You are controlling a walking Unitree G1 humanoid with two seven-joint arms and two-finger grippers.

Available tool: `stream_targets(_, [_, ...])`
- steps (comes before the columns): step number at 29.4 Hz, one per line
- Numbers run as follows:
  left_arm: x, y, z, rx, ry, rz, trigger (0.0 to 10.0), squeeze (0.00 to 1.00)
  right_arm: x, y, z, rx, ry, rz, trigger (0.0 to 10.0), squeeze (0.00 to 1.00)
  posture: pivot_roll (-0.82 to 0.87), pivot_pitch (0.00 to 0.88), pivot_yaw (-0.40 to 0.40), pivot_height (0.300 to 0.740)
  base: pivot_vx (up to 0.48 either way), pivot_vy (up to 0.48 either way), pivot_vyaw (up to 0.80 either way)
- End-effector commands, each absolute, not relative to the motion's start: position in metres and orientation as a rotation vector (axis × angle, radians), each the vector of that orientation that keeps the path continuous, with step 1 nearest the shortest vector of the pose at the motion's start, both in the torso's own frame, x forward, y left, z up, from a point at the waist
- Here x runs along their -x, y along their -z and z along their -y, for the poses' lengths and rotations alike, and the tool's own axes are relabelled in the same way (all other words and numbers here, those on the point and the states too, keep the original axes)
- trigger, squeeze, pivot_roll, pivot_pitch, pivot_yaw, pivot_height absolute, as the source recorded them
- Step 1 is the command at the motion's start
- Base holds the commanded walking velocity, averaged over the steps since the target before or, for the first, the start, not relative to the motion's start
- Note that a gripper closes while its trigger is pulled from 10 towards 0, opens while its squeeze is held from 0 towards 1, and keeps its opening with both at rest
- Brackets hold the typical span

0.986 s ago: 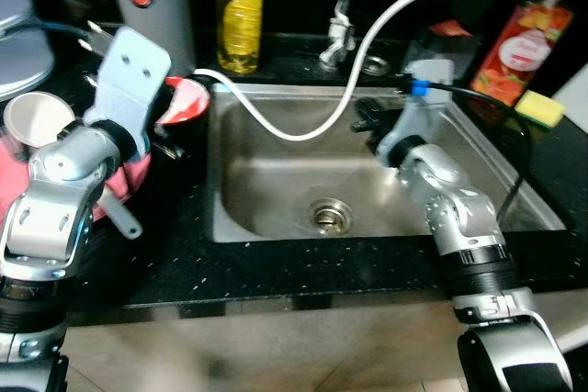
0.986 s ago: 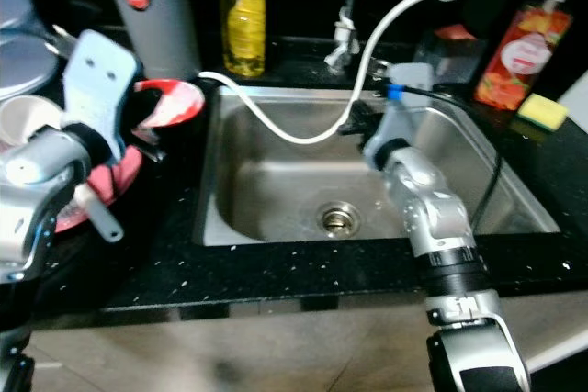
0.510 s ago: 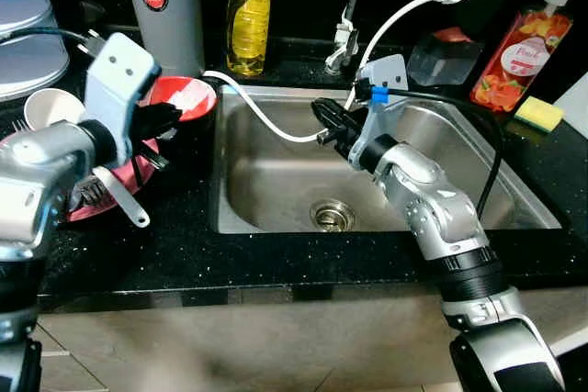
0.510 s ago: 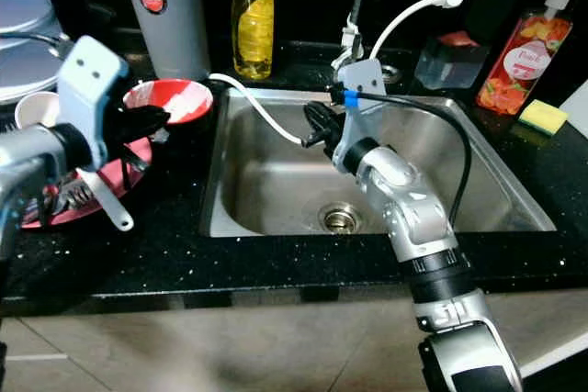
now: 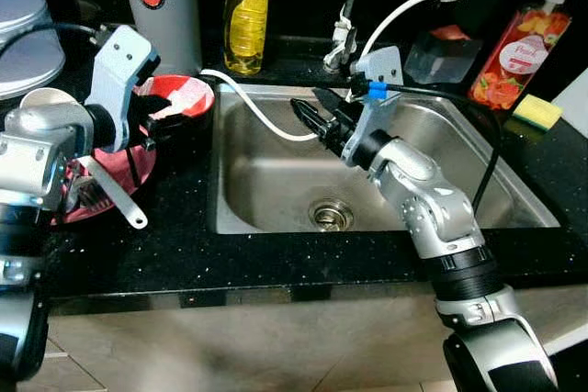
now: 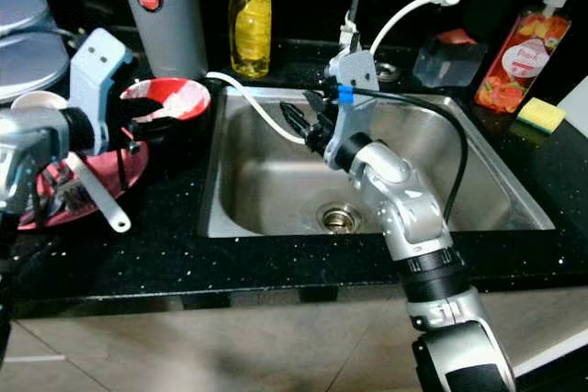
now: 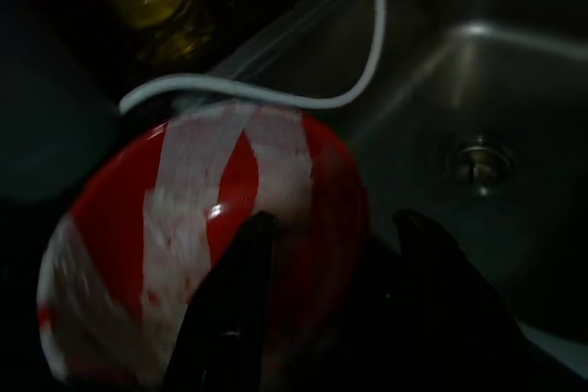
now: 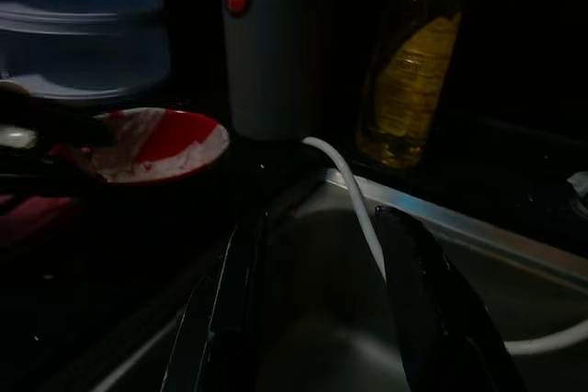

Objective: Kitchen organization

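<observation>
Left wrist view: left hand (image 7: pixel 335 309) spread at red-and-white bowl (image 7: pixel 197 227).

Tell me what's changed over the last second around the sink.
The right tool swung from the sink's right side leftward across the basin toward the red-and-white bowl, open beside the white hose. The left tool stayed open at the bowl's rim. Nothing grasped or released. Bowl, hose, bottles unmoved.

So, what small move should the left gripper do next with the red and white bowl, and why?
Probably ease the left gripper forward and close it on the rim of the red and white bowl. Its open fingers already straddle the near rim, and the right gripper hangs open over the sink, so a handover looks plausible.
</observation>
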State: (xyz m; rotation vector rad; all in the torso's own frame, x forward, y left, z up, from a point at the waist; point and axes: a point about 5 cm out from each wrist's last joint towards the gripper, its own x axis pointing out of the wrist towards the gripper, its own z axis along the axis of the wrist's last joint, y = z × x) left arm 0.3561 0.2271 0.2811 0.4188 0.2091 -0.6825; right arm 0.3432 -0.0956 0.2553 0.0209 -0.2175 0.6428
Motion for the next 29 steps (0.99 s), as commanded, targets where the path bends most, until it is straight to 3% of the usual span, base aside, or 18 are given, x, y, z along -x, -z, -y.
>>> stream_targets(1, [-0.355,-0.28,-0.233,-0.461,0.685,-0.242,10.0,0.0,-0.343,-0.26,0.099,-0.018,-0.634,0.229,10.0,0.0,0.23,0.0,-0.091,0.74,0.0,0.0,0.0])
stream_targets(10, [-0.373,-0.251,-0.23,-0.549,0.718,-0.358,10.0,0.0,-0.341,-0.261,0.095,-0.026,-0.64,0.237,10.0,0.0,0.23,0.0,-0.09,0.74,0.0,0.0,0.0])
stream_targets(11, [-0.375,-0.249,-0.23,-0.568,0.706,-0.36,9.4,0.0,-0.341,-0.26,0.095,-0.026,-0.64,0.236,10.0,0.0,0.23,0.0,-0.09,0.74,0.0,0.0,0.0])
stream_targets(12, [-0.378,-0.247,-0.23,-0.585,0.679,-0.353,3.3,0.0,-0.341,-0.26,0.094,-0.025,-0.641,0.236,10.0,0.0,0.23,0.0,-0.09,0.74,0.0,0.0,0.0])
stream_targets(14, [-0.38,-0.246,-0.23,-0.594,0.66,-0.347,3.3,0.0,-0.341,-0.26,0.094,-0.024,-0.641,0.236,10.0,0.0,0.23,0.0,-0.09,0.74,0.0,0.0,0.0])
stream_targets(15, [-0.382,-0.247,-0.231,-0.613,0.641,-0.33,0.0,0.0,-0.341,-0.26,0.094,-0.026,-0.642,0.235,10.0,0.0,0.22,0.0,-0.091,0.74,0.0,0.0,0.0])
stream_targets(25, [-0.382,-0.267,-0.227,-0.773,0.627,-0.148,0.0,0.0,-0.341,-0.259,0.091,-0.032,-0.651,0.233,10.0,0.0,0.23,0.0,-0.098,0.74,0.0,0.0,0.0])
stream_targets(29, [-0.38,-0.283,-0.213,-0.803,0.65,-0.032,0.0,0.0,-0.342,-0.26,0.09,-0.035,-0.657,0.232,10.0,0.0,0.24,0.0,-0.11,0.74,0.0,0.0,0.0])
